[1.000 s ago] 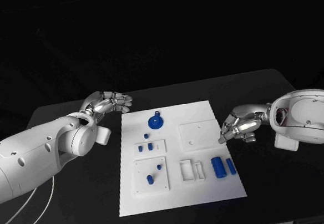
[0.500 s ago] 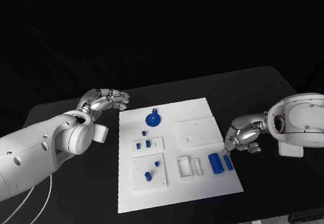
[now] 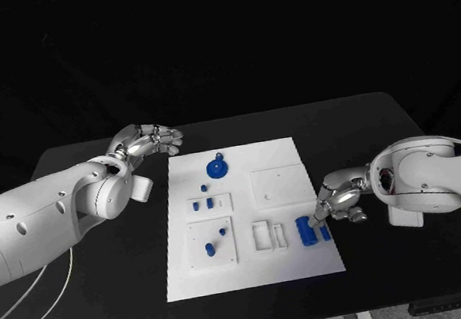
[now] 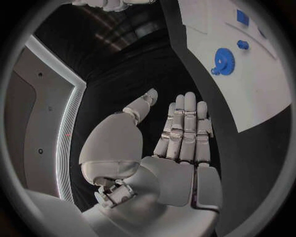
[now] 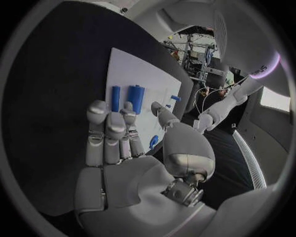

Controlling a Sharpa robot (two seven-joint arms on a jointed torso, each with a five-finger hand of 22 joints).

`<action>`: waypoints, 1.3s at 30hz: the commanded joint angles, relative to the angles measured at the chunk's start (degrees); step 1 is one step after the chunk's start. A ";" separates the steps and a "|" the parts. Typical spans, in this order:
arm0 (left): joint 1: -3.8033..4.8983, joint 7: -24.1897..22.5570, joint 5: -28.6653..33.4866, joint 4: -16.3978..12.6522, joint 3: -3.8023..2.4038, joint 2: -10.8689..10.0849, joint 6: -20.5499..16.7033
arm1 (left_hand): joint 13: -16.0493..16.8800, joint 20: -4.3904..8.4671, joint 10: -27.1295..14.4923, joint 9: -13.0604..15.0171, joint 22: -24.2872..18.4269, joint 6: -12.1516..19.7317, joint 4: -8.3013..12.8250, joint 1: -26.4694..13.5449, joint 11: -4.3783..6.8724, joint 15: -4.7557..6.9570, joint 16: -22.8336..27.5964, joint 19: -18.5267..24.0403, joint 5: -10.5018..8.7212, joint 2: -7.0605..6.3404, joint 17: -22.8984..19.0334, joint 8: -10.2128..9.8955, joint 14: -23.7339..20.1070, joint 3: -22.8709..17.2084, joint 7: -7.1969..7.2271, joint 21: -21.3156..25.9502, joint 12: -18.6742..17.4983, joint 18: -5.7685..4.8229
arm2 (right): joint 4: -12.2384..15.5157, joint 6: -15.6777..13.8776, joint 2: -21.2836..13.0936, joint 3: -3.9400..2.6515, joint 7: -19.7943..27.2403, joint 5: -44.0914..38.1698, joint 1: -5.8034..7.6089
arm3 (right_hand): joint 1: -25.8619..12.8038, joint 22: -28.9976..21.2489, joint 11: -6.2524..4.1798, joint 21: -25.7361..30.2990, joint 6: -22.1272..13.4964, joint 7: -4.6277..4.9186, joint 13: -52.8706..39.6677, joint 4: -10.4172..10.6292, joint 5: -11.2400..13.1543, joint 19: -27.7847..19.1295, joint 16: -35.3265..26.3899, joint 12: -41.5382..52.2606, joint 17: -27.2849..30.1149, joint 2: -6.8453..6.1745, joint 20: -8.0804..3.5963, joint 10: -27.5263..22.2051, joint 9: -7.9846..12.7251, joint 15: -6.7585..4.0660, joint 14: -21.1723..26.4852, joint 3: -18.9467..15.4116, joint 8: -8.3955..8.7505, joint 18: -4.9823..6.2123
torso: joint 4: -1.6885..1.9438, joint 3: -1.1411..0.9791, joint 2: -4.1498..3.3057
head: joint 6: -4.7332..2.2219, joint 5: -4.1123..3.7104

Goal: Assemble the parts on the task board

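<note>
The right hand (image 3: 339,201), fingers apart and empty, has been moved across until the blue cylinders (image 3: 307,231) lie just beyond its fingertips (image 5: 101,108), so a grasp seems imminent, while the left hand (image 3: 148,144) is kept open and empty beside the task board (image 3: 296,262).

the right hand (image 5: 126,148) hangs over the black table (image 5: 55,89), fingers apart and holding nothing. just past its fingertips (image 5: 97,108) on the white task board (image 5: 129,66) lie a thin blue rod (image 5: 115,98) and a thicker blue cylinder (image 5: 136,98), side by side.
</note>
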State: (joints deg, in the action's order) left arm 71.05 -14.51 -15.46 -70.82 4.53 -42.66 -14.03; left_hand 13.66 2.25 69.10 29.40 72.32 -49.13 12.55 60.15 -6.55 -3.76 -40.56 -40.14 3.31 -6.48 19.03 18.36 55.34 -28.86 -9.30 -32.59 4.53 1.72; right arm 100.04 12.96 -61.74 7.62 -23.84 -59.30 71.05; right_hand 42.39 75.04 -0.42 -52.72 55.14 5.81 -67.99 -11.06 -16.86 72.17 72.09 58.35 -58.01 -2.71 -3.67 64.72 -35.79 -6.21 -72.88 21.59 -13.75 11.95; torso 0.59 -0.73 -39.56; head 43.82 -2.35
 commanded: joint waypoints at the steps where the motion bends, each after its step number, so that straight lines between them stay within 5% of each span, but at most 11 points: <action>1: 0.02 -0.94 0.43 -0.24 -0.02 0.04 0.33 | 0.09 -0.41 -0.49 0.00 0.08 0.53 -0.33 -0.52 0.02 -0.13 0.35 0.10 0.04 0.14 0.07 0.16 0.37 0.08 -0.03 0.19 -0.23 -0.28 | -0.04 -1.32 0.77 0.50 -1.70 -0.86 -0.05 | -0.60 1.12 -0.05 -0.37 0.58 0.17 -0.03 -0.08 0.33 -0.09 0.04 0.38 -0.14 0.05 -0.20 0.32 0.10 -0.41 0.01 -0.30 0.22 3.05 | 0.03 -0.02 -0.03 | 0.25 0.10; 9: 0.02 -0.72 0.43 -0.30 -0.02 -0.06 0.50 | 0.09 -0.41 -0.50 -0.01 0.09 0.55 -0.34 -0.50 0.02 -0.13 0.38 0.11 0.06 0.19 0.10 0.16 0.37 0.07 -0.03 0.21 -0.23 -0.27 | -0.89 -2.22 2.30 1.16 -3.06 -1.21 -0.14 | -1.65 1.08 0.06 -0.58 0.11 0.29 -0.13 -0.32 1.67 -0.29 -0.10 0.42 -0.52 0.14 -0.35 0.16 0.32 -0.32 -0.01 -0.77 0.67 3.05 | 0.06 -0.04 -0.03 | 0.85 0.41; 23: 0.02 -0.64 0.43 -0.33 -0.02 -0.12 0.52 | 0.10 -0.42 -0.52 -0.01 0.12 0.57 -0.34 -0.49 0.01 -0.14 0.44 0.13 0.07 0.23 0.16 0.15 0.36 0.07 -0.03 0.26 -0.24 -0.27 | -1.46 -4.24 4.83 1.49 -4.20 -1.56 -0.90 | -1.36 1.04 0.17 -0.81 -0.08 0.40 -0.27 -1.96 2.47 -0.54 -0.40 0.52 -0.94 0.16 -0.48 0.01 0.46 -0.21 -0.09 -0.88 0.97 3.05 | 0.01 0.00 -0.03 | 0.93 0.67; 39: 0.02 -0.33 0.43 -0.40 -0.02 -0.21 0.24 | 0.10 -0.44 -0.57 -0.03 0.17 0.66 -0.40 -0.58 -0.01 -0.16 0.54 0.16 0.05 0.22 0.26 0.12 0.33 0.15 -0.07 0.33 -0.26 -0.29 | -2.23 -3.16 8.28 2.21 -5.83 0.50 -1.77 | -1.64 0.98 0.26 -0.79 -0.26 0.50 -0.26 -2.40 2.82 -0.73 -0.65 0.43 -1.06 0.38 -0.35 -0.18 0.54 -0.11 -0.11 -0.99 1.15 3.05 | 0.01 0.10 -0.03 | 1.07 1.19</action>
State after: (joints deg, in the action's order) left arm 71.05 -14.41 -15.34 -71.04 4.54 -42.93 -14.05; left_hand 13.69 2.14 69.10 29.40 72.41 -48.92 12.41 60.15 -6.55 -3.76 -40.34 -40.02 3.31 -6.48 19.21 18.36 55.34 -28.72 -9.51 -32.59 4.53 1.72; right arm 97.88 9.36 -53.65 9.71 -28.97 -59.63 69.57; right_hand 41.11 75.04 -0.41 -53.19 54.90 5.97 -68.16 -13.13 -14.20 71.53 71.84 58.53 -59.01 -2.64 -3.87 64.71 -35.55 -6.10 -72.97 20.65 -13.03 11.82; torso 0.62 -0.66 -39.58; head 44.88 -1.18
